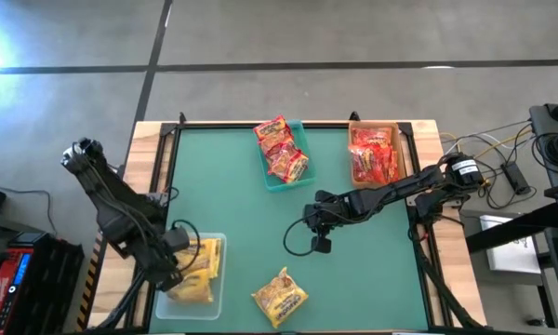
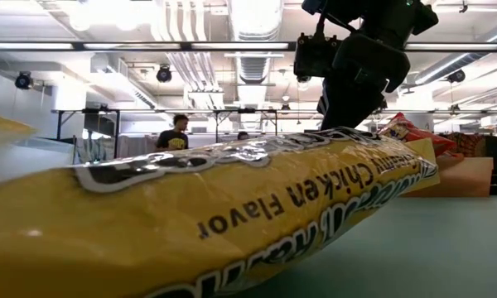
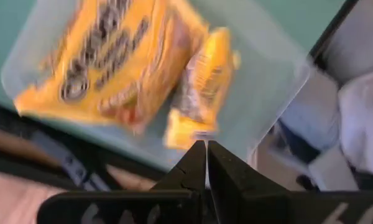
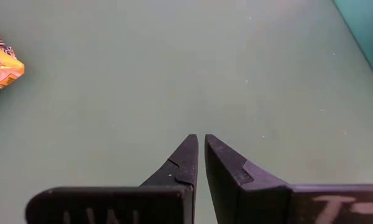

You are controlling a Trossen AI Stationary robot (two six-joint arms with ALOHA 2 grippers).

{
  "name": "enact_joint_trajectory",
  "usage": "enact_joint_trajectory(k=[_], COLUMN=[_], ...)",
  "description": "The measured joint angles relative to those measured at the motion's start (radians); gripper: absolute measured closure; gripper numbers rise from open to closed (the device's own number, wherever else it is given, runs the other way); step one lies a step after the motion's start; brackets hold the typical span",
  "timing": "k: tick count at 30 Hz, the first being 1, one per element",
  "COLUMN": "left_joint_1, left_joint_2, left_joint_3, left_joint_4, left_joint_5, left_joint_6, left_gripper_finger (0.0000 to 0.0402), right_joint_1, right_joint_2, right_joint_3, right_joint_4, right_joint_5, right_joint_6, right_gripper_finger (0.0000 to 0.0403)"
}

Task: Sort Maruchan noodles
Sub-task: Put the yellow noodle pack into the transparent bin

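Note:
Two yellow Maruchan noodle packets (image 1: 197, 265) lie in the clear bin (image 1: 214, 302) at the table's near left; in the left wrist view the packets (image 3: 112, 68) blur below my fingers. My left gripper (image 3: 206, 152) hovers shut over that bin's left side (image 1: 179, 244), with nothing between its fingers. Another yellow packet (image 1: 279, 298) lies flat on the green table near the front edge and fills the low view (image 2: 215, 207). Red packets fill the teal bin (image 1: 281, 147) and the tan bin (image 1: 374, 154). My right gripper (image 4: 201, 142) hangs shut and empty above mid-table (image 1: 318, 244).
The teal bin's rim (image 1: 302, 130) and the tan bin's rim (image 1: 400, 149) stand along the table's far edge. Bare green mat (image 1: 232, 200) lies between the bins and the loose packet. Cables and gear (image 1: 511, 172) sit off the table's right side. People stand in the room far behind (image 2: 178, 132).

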State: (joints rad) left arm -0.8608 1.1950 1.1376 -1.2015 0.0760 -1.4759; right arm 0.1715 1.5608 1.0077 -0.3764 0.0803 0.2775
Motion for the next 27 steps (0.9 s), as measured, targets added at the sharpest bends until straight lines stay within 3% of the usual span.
enact_joint_trajectory(k=[6,11,14,18,27], left_joint_1=[0.003,0.041,0.098,0.186,0.257], left_joint_2=[0.0,0.004,0.017,0.045,0.151], left_joint_3=[0.028,0.003,-0.014,-0.049,-0.077], left_joint_4=[-0.005,-0.004,-0.002,0.071,0.302], left_joint_5=[-0.247,-0.565,-0.729,-0.784,-0.786], left_joint_6=[0.092,0.225,0.268,0.378,0.737], left_gripper_finger=[0.0401,0.0401,0.0401,0.0401,0.0401], right_joint_1=[0.001,0.01,0.048,0.121,0.264], right_joint_2=[0.0,0.001,0.001,0.014,0.123], right_joint_3=[0.0,0.0,-0.001,0.0,0.0], right_joint_4=[0.0,0.03,0.141,0.364,0.553], right_joint_5=[-0.004,-0.06,-0.08,-0.168,-0.167], right_joint_6=[0.043,0.2,0.253,0.313,0.461], right_gripper_finger=[0.0383,0.0383,0.0383,0.0383,0.0383])
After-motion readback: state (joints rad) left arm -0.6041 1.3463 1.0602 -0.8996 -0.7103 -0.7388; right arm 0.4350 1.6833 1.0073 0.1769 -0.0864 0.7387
